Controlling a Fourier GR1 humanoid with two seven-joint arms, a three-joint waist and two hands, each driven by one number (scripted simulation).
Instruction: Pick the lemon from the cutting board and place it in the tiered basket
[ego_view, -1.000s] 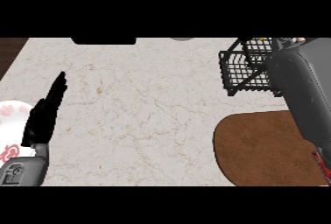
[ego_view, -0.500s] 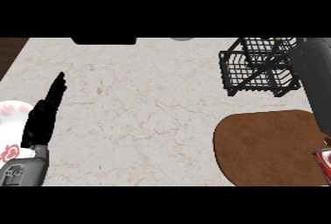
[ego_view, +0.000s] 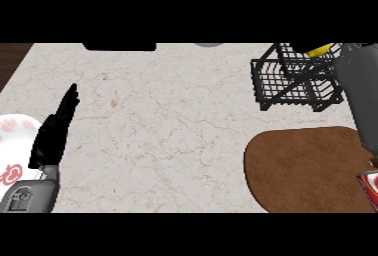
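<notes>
Since the earlier frame the grey right forearm (ego_view: 359, 95) has drawn a little further toward the right edge, so more of the black wire tiered basket (ego_view: 295, 80) at the upper right shows than half a second ago. A small yellow patch, the lemon (ego_view: 320, 49), is visible at the top of the basket beside the forearm; whether it rests inside or is carried cannot be told, because the right hand itself is only partly in view and its state is hidden. The brown rounded wooden cutting board (ego_view: 306, 170) lies at the lower right with its surface bare, unchanged. The left hand (ego_view: 53, 132) stays at the left edge, fingers straight and relaxed, pointing toward the top of the frame and holding nothing, as before. It rests over the pale marbled desk (ego_view: 170, 125), beside a white plate with pink marks (ego_view: 13, 131) at the far left.
</notes>
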